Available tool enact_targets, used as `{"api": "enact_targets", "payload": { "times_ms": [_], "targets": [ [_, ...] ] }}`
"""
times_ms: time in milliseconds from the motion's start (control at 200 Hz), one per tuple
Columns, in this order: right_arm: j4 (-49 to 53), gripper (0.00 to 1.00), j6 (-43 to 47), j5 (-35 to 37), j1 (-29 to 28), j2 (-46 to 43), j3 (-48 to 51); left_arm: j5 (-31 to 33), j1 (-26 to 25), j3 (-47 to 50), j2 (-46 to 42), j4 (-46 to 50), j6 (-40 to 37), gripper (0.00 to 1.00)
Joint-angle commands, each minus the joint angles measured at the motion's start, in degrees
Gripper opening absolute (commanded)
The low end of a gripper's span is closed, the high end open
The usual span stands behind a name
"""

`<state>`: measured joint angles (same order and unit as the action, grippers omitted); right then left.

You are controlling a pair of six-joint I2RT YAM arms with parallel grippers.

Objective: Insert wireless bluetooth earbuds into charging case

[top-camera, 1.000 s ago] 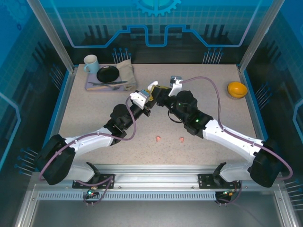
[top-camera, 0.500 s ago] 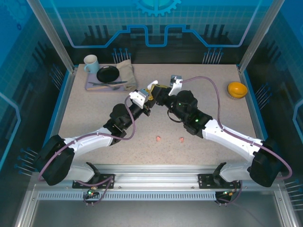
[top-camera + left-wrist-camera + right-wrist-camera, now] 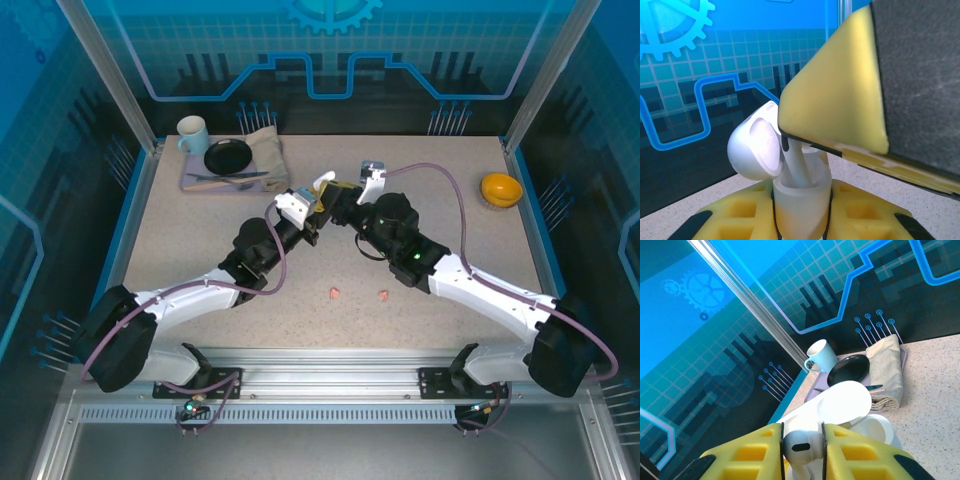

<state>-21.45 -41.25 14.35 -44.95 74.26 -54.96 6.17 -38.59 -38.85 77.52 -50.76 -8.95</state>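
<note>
Right tool (image 3: 802, 449) tighter on glossy earbud (image 3: 801, 442)

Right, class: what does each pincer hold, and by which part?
Left pincer grips the white case by its lower body; right pincer pinches a white earbud by its rounded head.

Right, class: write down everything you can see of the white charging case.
The charging case is small, rounded and looks like glossy white plastic. Its hinged lid is flipped open and tilted back. It sits roughly upright, clamped between the yellow pads of the left gripper. A white earbud stands stem-down in its well.
</note>
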Motion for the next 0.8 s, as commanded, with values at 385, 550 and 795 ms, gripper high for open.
{"api": "enact_targets", "payload": {
  "times_ms": [385, 550, 795],
  "targets": [
    [3.8, 0.22, 0.2, -0.7, 1.0, -0.3, 2.0, -1.8, -0.3, -3.2, -2.6, -3.0, 0.6, 0.0],
    [4.1, 0.21, 0.5, -2.4, 1.1, 0.0, 1.7, -1.6, -0.3, -3.4, -2.5, -2.6, 0.4, 0.0],
    [5.6, 0.21, 5.2, -4.3, 1.1, -1.0, 1.2, -1.9, -0.3, -3.8, -2.7, -1.8, 0.2, 0.0]
  ]
}}
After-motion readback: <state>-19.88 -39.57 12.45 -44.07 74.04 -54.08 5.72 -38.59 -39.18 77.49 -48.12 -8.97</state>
